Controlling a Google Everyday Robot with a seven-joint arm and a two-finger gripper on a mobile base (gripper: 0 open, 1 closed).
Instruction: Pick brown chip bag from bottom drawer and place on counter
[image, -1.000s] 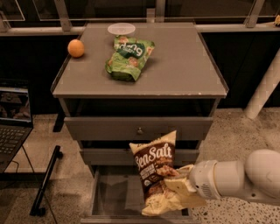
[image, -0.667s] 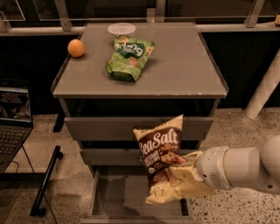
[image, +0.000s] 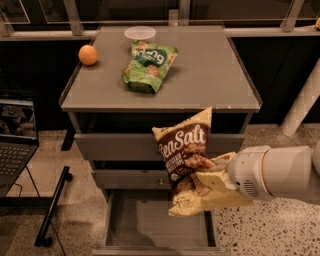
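Gripper (image: 212, 172) is closed on the lower right side of the brown chip bag (image: 184, 152), holding it in the air in front of the cabinet, above the open bottom drawer (image: 145, 227) and below the counter's (image: 210, 80) front edge.

The grip sits off to one side on crinkly film, so the bag could slip or swing. Its top corner is close under the front rim and may snag there if it rises too near. The green chip bag (image: 147, 65) and an orange (image: 88, 55) lie toward the back left corner; the front right corner looks safer.

What shows of the bottom drawer's tray holds nothing. Both upper drawers are shut, so their contents are hidden.
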